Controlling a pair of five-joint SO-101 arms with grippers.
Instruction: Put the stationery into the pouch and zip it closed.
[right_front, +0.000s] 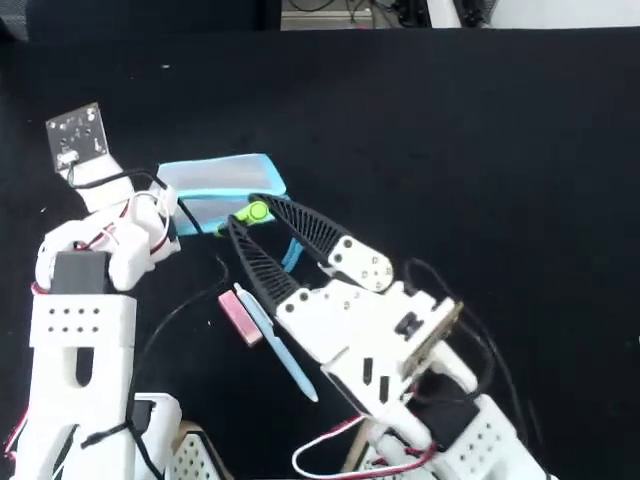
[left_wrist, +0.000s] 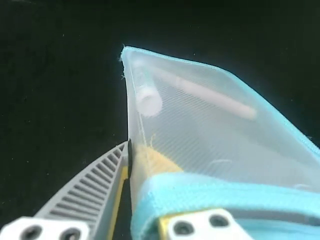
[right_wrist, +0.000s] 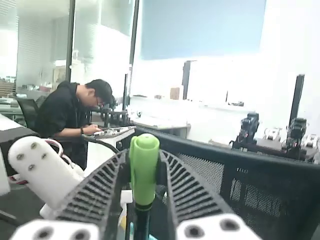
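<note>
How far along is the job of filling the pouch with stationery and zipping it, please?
Partly done. Done: a white tube and a white stick already lie inside the pouch. In hand: the left pincer clamps the pouch's edge, while the right pincer holds a green marker beside it. Left: a pink eraser and a blue pen lie on the table, then the zipping.

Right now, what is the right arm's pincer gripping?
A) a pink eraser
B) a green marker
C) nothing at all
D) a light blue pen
B: the green marker stands clamped between the fingers of the right pincer, while the pink eraser and the light blue pen lie on the table.
</note>
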